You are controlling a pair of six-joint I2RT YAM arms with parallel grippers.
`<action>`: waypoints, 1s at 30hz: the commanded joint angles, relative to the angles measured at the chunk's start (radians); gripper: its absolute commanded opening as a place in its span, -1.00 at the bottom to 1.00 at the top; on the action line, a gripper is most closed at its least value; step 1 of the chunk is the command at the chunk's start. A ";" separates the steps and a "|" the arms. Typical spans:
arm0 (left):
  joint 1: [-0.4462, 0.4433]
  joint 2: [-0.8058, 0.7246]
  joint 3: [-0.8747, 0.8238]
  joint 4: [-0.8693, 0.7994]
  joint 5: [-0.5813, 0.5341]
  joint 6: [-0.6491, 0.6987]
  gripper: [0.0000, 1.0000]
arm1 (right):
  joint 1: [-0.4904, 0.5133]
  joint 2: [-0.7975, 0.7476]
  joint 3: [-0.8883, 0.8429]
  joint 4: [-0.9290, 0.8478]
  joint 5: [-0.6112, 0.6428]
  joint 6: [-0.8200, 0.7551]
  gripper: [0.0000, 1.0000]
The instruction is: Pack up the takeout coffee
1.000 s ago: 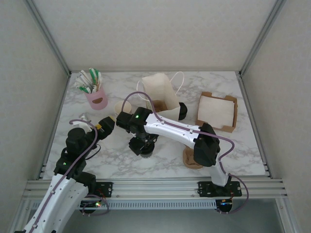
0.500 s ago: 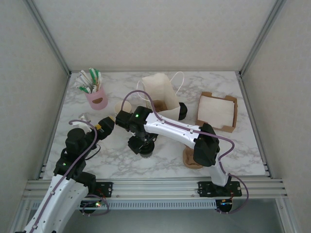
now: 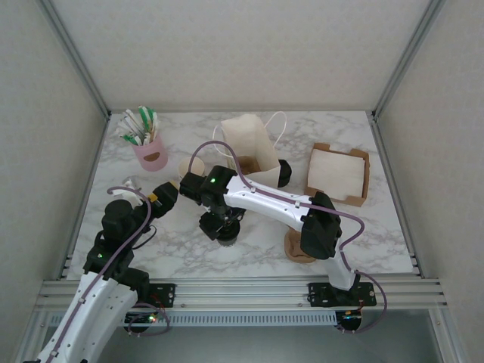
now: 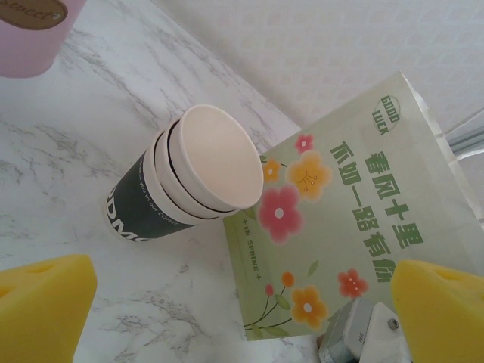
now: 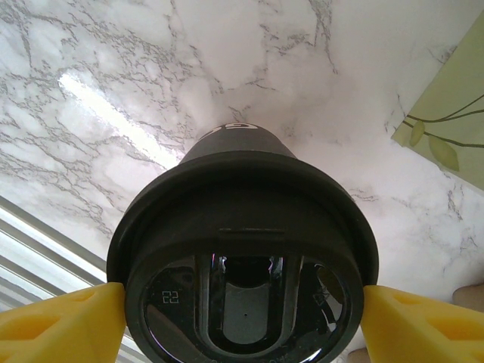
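Note:
The takeout coffee (image 5: pixel 242 249), a small cup under a round black lid, stands between my right gripper's (image 5: pixel 242 314) yellow fingers (image 5: pixel 60 321), which press on both sides of the lid rim. From above, that gripper (image 3: pixel 219 225) hangs over the cup (image 3: pixel 226 234) at the table's middle front, just in front of the open cream bag (image 3: pixel 249 144). The bag's green flowered side (image 4: pixel 340 219) faces my left gripper (image 4: pixel 242 310), which is open with nothing between its pads, left of the cup (image 3: pixel 168 193).
A stack of lidless paper cups (image 4: pixel 189 181) lies beside the bag's left side. A pink holder of straws (image 3: pixel 150 151) stands back left. A squat black cylinder (image 3: pixel 283 172) and a cardboard tray of napkins (image 3: pixel 338 172) sit right of the bag.
My right gripper, with the lidded cup between its fingers, has drifted slightly left. The left arm has stayed still.

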 commanded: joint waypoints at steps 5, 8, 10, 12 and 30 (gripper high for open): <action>0.014 -0.010 0.024 0.000 -0.007 0.009 0.99 | -0.006 0.013 -0.011 -0.008 0.007 0.013 0.61; 0.014 -0.009 0.022 0.003 -0.005 0.008 0.99 | -0.006 0.012 -0.015 -0.006 0.005 0.014 0.64; 0.014 -0.009 0.022 0.005 -0.005 0.007 0.99 | -0.007 0.015 -0.017 -0.005 0.004 0.015 0.64; 0.014 -0.009 0.023 0.005 -0.005 0.009 0.99 | -0.008 0.013 -0.019 -0.004 0.005 0.017 0.63; 0.014 -0.007 0.024 0.010 -0.002 0.006 0.99 | -0.008 -0.043 -0.044 -0.007 -0.012 0.034 0.43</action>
